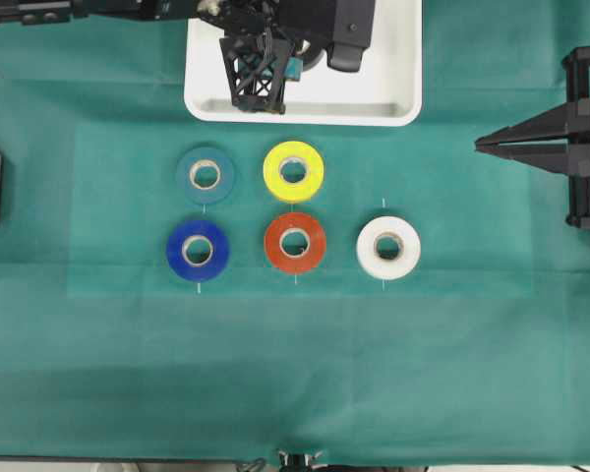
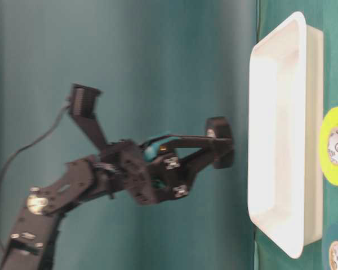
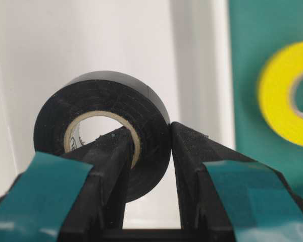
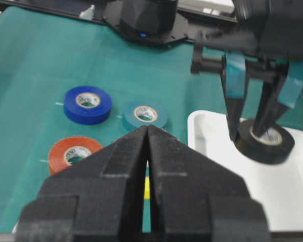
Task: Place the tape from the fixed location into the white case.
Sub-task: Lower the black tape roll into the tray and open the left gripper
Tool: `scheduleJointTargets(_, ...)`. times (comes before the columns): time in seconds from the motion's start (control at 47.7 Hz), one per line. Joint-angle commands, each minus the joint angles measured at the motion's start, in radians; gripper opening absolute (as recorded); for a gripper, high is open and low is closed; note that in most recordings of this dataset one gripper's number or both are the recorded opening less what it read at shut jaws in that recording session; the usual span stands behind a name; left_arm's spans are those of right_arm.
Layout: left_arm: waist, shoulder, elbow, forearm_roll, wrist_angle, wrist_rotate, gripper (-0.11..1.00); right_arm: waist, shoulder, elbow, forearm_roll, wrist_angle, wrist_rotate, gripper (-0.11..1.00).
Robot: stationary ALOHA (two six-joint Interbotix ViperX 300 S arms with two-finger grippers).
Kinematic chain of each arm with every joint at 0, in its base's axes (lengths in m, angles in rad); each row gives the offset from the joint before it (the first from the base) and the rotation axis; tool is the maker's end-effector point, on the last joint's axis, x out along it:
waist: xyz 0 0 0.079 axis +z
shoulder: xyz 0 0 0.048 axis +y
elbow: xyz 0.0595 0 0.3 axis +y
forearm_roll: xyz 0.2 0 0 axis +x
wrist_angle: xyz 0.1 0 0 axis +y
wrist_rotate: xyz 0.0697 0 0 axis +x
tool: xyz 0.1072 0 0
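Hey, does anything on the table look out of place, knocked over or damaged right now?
Nothing stands out. Five tape rolls lie flat on the green cloth, none toppled. The left gripper holds the tape over the white case, one finger through its core.

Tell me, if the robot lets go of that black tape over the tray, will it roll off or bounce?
Probably neither. The tape looks like a stiff, squat ring, so it should land without deforming. The left gripper pinches just one wall, so it may tip slightly on release. If it did land on edge it could roll, but the case's raised rim would likely stop it.
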Motion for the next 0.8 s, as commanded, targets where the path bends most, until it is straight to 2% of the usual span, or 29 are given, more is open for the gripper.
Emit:
scheduleJointTargets(0.0, 0.020, -0.015, 0.006, 0.002, -0.054, 0.002, 0.21, 0.002, 0.005, -0.015, 0.000, -0.005, -0.002, 0.00)
scheduleJointTargets(0.335, 0.038, 0.061, 0.041, 0.002, -0.132, 0.021, 0.21, 0.002, 0.005, -0.015, 0.000, -0.005, -0.002, 0.00)
scheduleJointTargets(0.461, 0.041, 0.084, 0.041, 0.000, -0.133, 0.041, 0.21, 0.002, 0.006, -0.015, 0.000, -0.005, -0.002, 0.00)
scheduleJointTargets(0.775, 0.048, 0.097, 0.041, -0.002, -0.135, 0.043, 0.21, 0.000, 0.006, -0.015, 0.000, -0.005, -0.002, 0.00)
